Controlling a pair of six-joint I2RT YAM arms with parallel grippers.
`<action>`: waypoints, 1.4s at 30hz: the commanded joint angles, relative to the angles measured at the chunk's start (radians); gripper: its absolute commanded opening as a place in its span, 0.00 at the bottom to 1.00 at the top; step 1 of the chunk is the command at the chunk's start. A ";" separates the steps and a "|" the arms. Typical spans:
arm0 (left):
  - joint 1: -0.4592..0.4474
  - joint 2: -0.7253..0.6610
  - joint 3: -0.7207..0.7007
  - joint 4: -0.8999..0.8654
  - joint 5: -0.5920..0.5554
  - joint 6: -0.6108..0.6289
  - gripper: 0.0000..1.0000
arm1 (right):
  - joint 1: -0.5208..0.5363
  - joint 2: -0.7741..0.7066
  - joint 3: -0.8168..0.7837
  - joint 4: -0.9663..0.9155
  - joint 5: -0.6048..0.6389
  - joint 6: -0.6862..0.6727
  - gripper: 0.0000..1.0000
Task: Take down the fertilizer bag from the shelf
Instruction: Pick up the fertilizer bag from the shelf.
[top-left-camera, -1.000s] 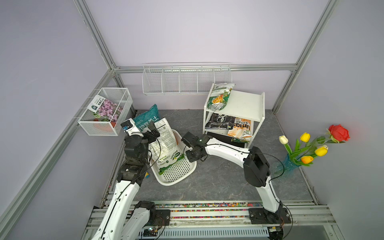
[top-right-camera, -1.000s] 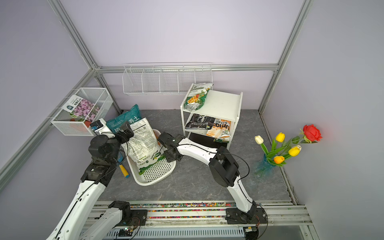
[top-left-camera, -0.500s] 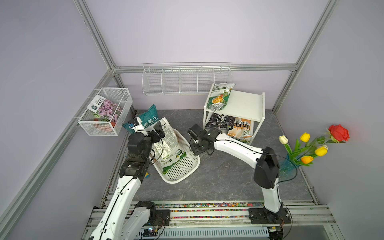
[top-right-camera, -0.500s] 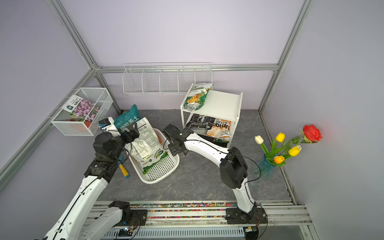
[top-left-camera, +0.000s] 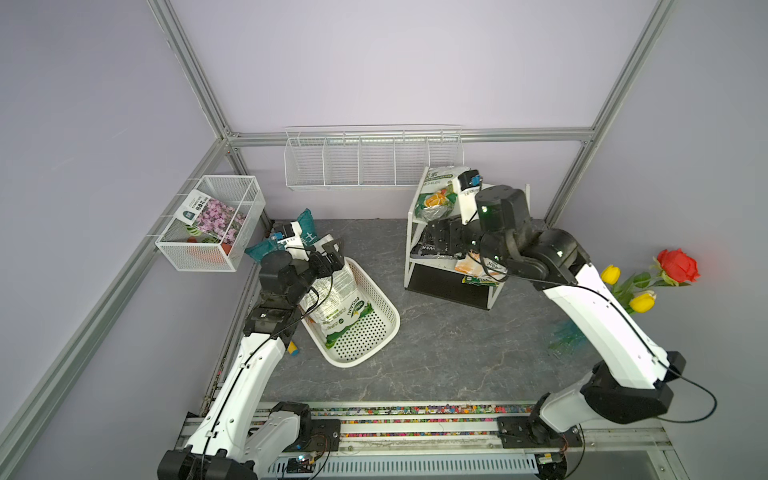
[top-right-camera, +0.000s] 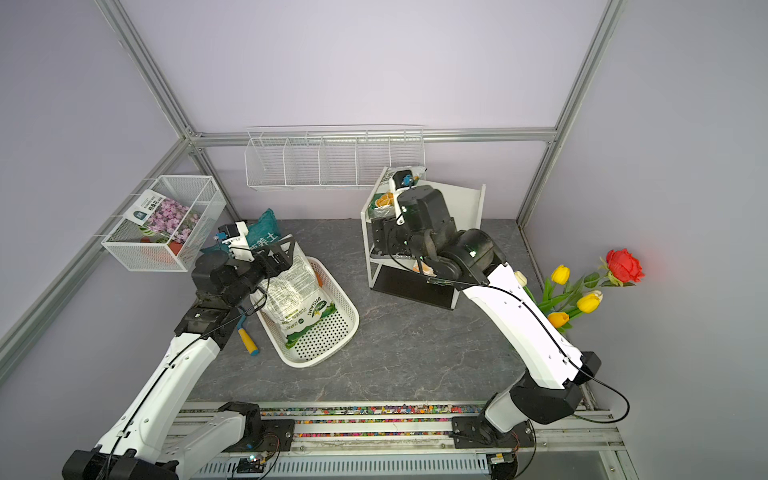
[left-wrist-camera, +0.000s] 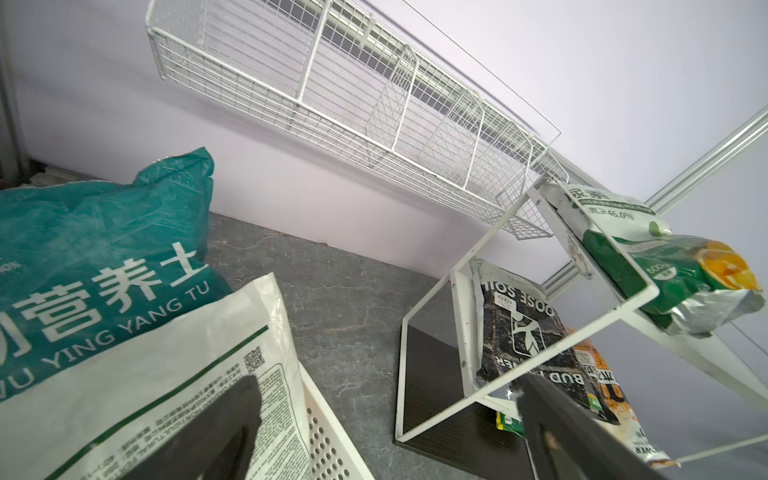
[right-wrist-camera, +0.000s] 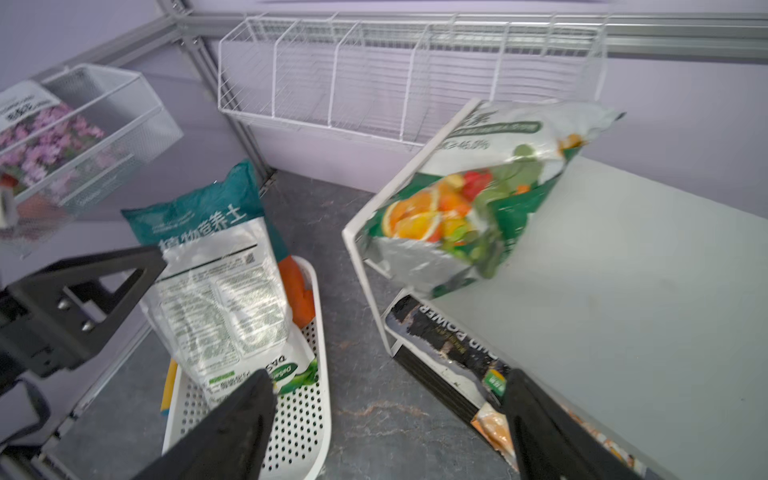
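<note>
Fertilizer bag (right-wrist-camera: 469, 199): on the top board of the shelf (right-wrist-camera: 623, 270), at its corner, overhanging the edge.
My right tool (right-wrist-camera: 388, 374): jaws wide apart, empty, near that corner.
My left tool (left-wrist-camera: 388, 382): jaws apart, empty, by the white bag (top-left-camera: 332, 299) in the basket (top-left-camera: 363, 338).

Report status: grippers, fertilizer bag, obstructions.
Left gripper open, right gripper open, both empty. Fertilizer bag on shelf top board, ungripped. Nothing between right gripper and bag.
</note>
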 joint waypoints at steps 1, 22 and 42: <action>-0.001 -0.007 0.007 0.026 0.040 -0.024 1.00 | -0.074 0.021 -0.004 0.058 -0.061 0.092 0.87; -0.001 -0.081 -0.052 -0.008 -0.014 0.005 1.00 | -0.180 0.209 0.032 0.189 -0.249 0.316 0.78; -0.001 -0.015 -0.036 0.119 0.116 -0.121 1.00 | -0.316 -0.063 -0.268 0.457 -0.546 0.134 0.00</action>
